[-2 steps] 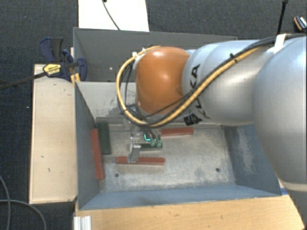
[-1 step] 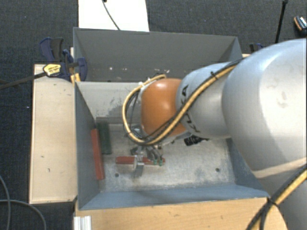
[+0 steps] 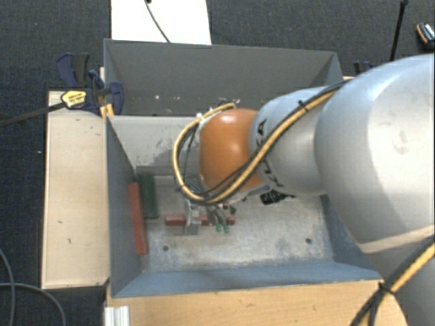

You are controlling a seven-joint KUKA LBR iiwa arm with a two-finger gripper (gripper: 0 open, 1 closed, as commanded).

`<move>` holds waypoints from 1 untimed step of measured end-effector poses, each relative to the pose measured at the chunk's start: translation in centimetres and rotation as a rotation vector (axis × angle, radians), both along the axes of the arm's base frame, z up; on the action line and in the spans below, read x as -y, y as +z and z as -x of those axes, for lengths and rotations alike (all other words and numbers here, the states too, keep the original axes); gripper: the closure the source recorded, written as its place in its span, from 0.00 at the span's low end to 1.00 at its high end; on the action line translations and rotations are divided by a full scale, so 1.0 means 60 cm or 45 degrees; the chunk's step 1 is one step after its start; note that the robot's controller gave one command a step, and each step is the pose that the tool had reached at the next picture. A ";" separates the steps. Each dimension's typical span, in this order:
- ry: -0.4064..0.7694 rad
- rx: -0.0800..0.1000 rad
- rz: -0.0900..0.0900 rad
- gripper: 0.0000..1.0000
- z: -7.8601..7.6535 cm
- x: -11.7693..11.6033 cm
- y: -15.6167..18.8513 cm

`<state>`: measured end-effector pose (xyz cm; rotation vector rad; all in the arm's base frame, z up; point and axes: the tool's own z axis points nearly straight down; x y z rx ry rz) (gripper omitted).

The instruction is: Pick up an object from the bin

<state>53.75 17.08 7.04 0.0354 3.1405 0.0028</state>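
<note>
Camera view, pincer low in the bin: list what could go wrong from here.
The pincer is down among a small red-brown piece and a grey piece lying close together; it could catch two or knock them aside. The long red bar and dark green block lie along the bin's left wall; a grab there might scrape it.

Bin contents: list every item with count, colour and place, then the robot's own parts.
Bin: one, grey metal, centre of view.
Long bar: one, red, on the floor along the left wall.
Block: one, dark green, right beside the bar.
Small piece: one, red, floor, under the gripper.
Fingertips: seemingly two, green, on the gripper.
Gripper: one, grey, low over the floor.
Arm: one, silver with orange cover, reaching in from the right.
</note>
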 end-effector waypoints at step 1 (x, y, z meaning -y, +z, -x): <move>0.038 0.011 -0.001 1.00 0.005 0.008 0.242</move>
